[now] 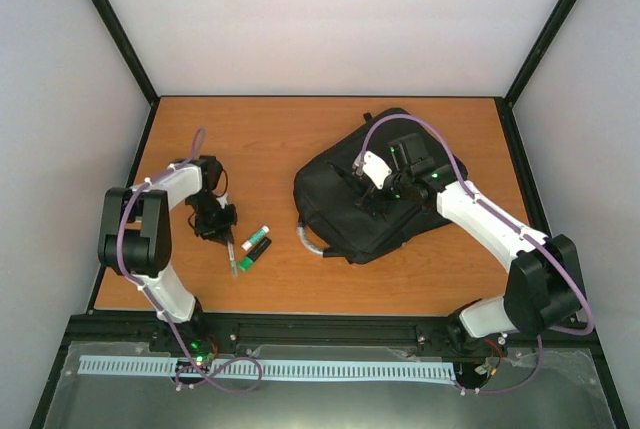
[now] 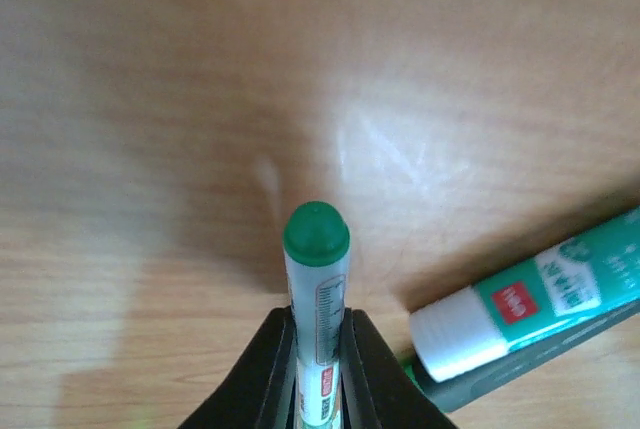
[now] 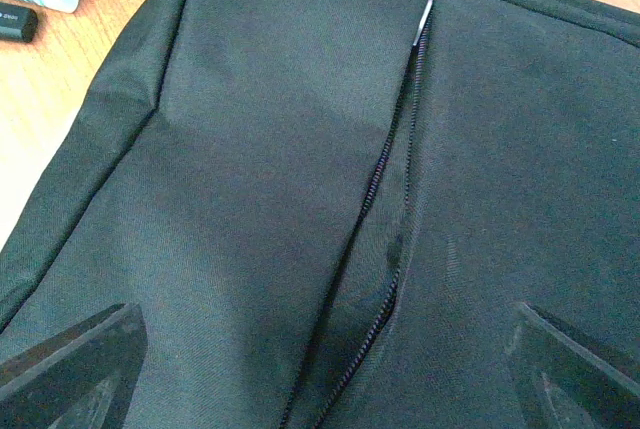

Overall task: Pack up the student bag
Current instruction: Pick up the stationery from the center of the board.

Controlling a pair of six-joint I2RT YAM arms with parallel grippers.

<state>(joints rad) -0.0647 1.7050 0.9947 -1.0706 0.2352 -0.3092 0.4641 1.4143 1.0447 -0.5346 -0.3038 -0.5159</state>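
While folded at the elbow, pointing down at table (image 1: 280, 129) — left gripper (image 2: 320, 321), jaws pinched on green-capped marker (image 2: 318, 279), glue stick (image 2: 520, 309) just beside. Right gripper (image 3: 325, 349) — extended forward, jaws spread wide above zip (image 3: 385, 179) of student bag (image 1: 340, 204), flat on table's right half.

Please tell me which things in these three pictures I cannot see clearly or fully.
1. Inside of the student bag: right wrist view, the zip gap shows only darkness.
2. Lower barrel of the green marker: left wrist view, hidden between fingers of the left hand, cut by the bottom edge.
3. Far end of the glue stick: left wrist view, cut by the right edge.
4. Printed labels: top view, too small.
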